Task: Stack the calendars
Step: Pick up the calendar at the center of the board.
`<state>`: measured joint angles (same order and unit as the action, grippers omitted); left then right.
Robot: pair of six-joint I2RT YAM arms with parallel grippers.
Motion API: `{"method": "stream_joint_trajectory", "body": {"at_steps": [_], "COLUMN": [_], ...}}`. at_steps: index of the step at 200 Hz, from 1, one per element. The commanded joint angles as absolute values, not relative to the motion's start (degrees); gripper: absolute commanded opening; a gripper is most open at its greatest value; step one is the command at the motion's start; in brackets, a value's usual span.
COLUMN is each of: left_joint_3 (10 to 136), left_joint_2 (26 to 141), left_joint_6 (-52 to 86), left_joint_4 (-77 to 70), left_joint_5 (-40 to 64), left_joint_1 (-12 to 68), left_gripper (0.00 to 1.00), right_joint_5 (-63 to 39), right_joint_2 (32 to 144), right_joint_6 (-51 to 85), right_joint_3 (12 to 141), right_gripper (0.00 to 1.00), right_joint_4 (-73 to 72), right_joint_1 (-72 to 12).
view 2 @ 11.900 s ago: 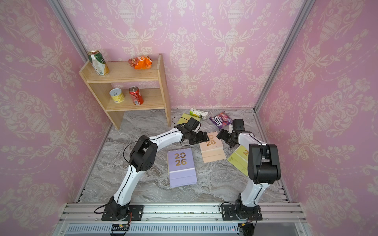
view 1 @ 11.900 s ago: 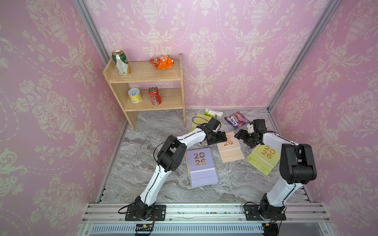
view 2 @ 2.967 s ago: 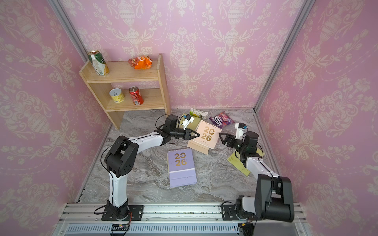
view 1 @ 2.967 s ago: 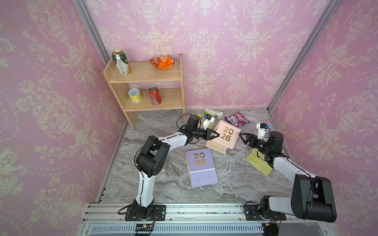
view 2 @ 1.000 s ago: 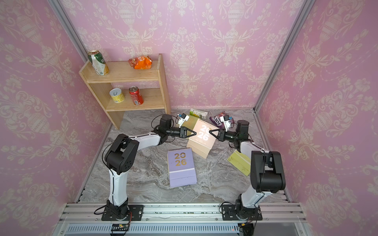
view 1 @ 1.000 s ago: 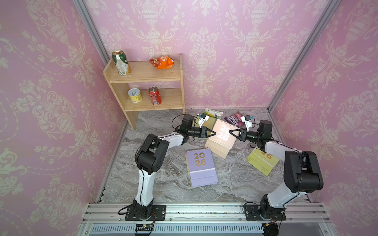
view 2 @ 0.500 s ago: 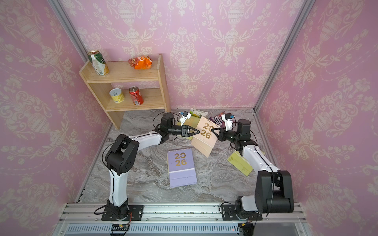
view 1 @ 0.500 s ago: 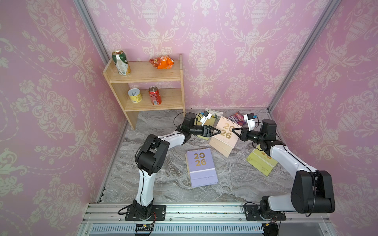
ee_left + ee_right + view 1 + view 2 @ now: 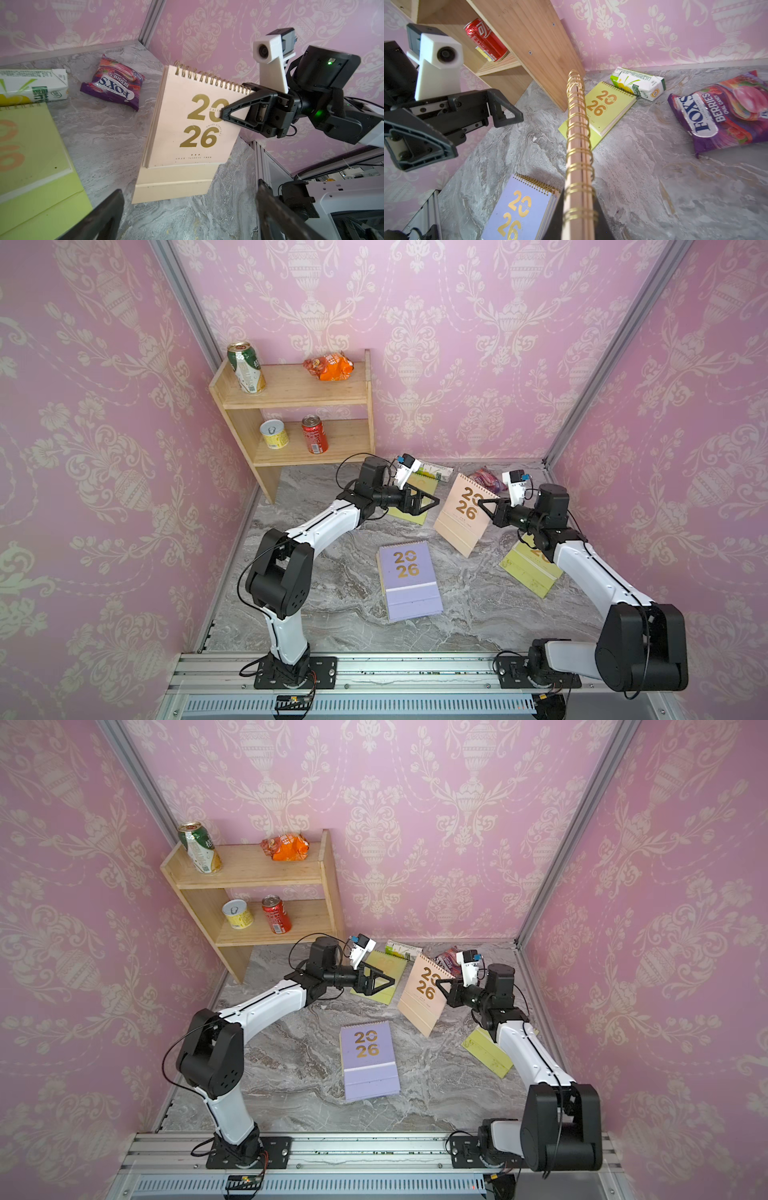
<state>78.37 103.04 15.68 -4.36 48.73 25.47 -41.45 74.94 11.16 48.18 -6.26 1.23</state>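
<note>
Centre-left in both top views: left gripper (image 9: 433, 502), jaws spread wide, gripping nothing, above a yellow-green calendar (image 9: 409, 514) lying flat. Lower centre: lilac calendar (image 9: 409, 580), flat. Right of centre: peach calendar (image 9: 459, 516), held tilted, pinched at its side edge by right gripper (image 9: 482, 504). Further right: second yellow-green calendar (image 9: 525, 574), flat, partly under that arm.

Marble tabletop (image 9: 332, 614) — lilac calendar (image 9: 409, 580), yellow-green calendar (image 9: 608, 106) beside carton (image 9: 637, 85), second yellow-green calendar (image 9: 528, 572), purple packet (image 9: 720, 116), wooden shelf (image 9: 299, 393)

The left end effector (image 9: 430, 502) has opened off the peach calendar (image 9: 459, 516), now held by the right end effector (image 9: 485, 506) alone.
</note>
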Motion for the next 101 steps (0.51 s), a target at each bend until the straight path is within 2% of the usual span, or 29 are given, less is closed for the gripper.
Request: {"method": "stream_joint_trajectory", "body": {"at_steps": [1,101], "left_joint_3": [76.64,69.96], "left_joint_2": [99.93,92.36], "left_joint_6": [9.63,4.7], "left_joint_4": [1.95,6.33], "left_joint_5": [48.0,55.81], "left_joint_1": [23.87,20.92], "left_gripper": [0.98,0.91], "right_joint_5": [-50.02,-62.39], "right_joint_2": [73.54,76.53], "right_joint_6": [11.93,10.81], "right_joint_3": [51.84,59.98], "right_gripper": [0.0,0.0], "right_joint_4": [-7.71,-2.65], "right_joint_1": [-0.56,-5.99]}}
